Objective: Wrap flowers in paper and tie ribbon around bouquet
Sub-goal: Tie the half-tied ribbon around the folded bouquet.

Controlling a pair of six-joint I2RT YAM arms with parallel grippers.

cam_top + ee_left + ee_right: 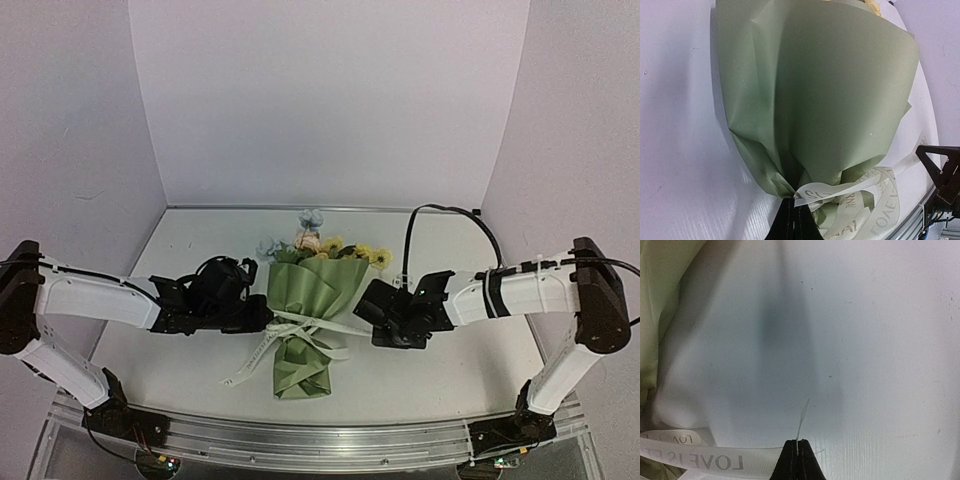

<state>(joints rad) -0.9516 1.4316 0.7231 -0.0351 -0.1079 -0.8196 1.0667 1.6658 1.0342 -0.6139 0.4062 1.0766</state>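
The bouquet lies in the middle of the table, an olive-green paper cone with its narrow end toward me. The flowers, blue, pink and yellow, show above its wide far rim. The cream lettered ribbon crosses the narrow waist, with loose loops trailing to the front left. My left gripper is shut at the waist's left side, pinching a ribbon end against the crumpled paper. My right gripper is shut on the ribbon just right of the bouquet, a thin tip poking out between its fingers.
White walls enclose the table on three sides. An aluminium rail with both arm bases runs along the near edge. A black cable loops above the right arm. Bare white tabletop lies to the right of the bouquet.
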